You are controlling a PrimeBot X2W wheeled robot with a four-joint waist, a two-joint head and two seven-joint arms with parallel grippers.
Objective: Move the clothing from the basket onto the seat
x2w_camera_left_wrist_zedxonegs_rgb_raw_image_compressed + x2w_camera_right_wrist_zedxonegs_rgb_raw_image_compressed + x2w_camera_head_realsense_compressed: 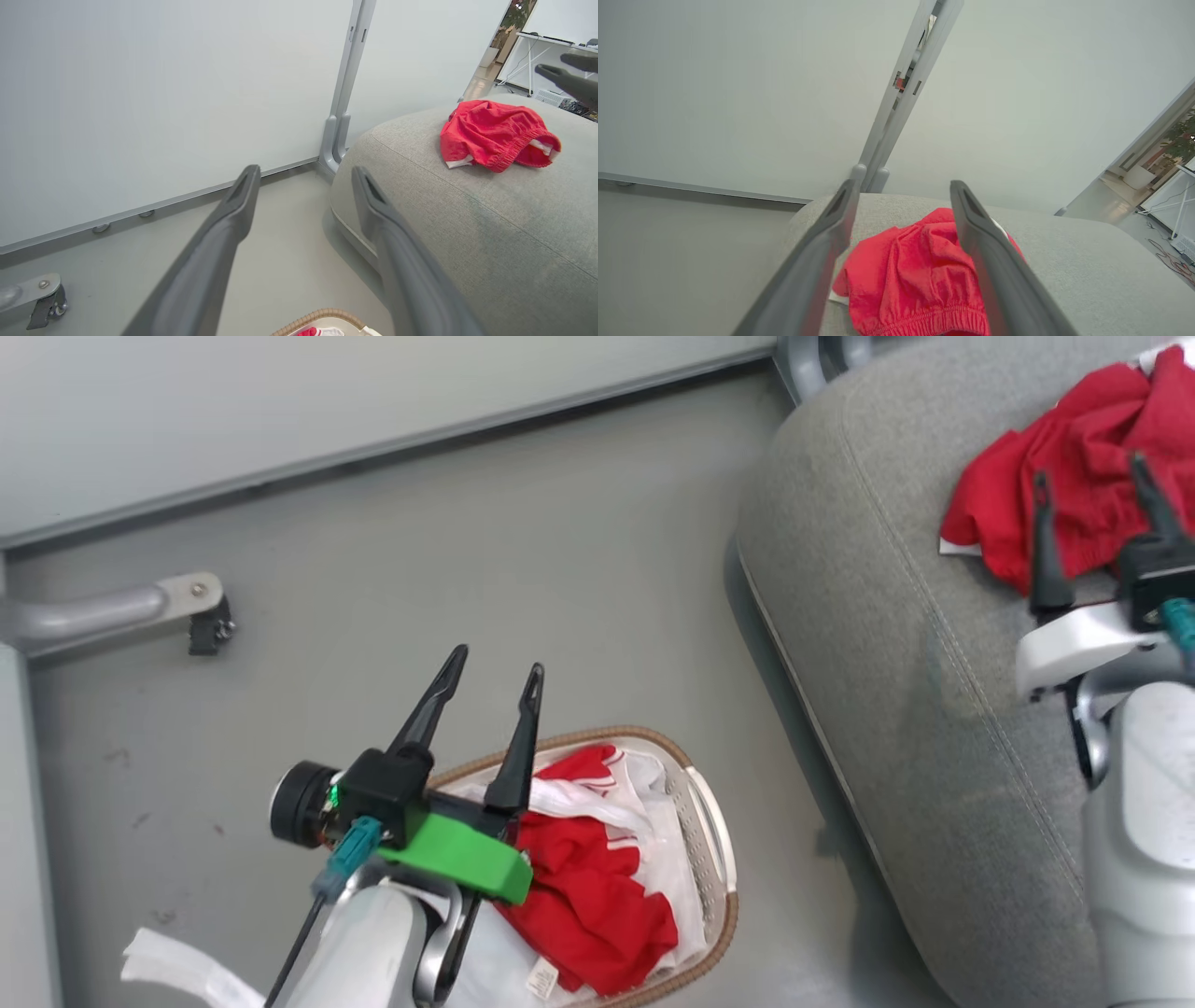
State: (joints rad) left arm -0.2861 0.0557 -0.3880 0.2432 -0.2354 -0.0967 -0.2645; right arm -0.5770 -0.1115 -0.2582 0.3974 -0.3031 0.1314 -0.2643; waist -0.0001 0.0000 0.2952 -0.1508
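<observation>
A red garment (1083, 476) lies crumpled on the grey seat (896, 644) at the upper right; it also shows as a red garment (495, 135) and a red garment (920, 280) in the wrist views. My right gripper (1092, 471) hangs just above it, open, nothing between its fingers. The basket (719, 859) stands on the floor left of the seat and holds more red clothing (588, 887) with white stripes over its white liner. My left gripper (495, 663) is open above the basket's far-left rim, empty.
A pale wall panel (280, 411) with a grey baseboard runs along the far side. A metal leg with a caster (201, 607) sticks out at the left. A grey post (343, 116) stands at the seat's far corner. Bare grey floor (513, 551) lies between wall and basket.
</observation>
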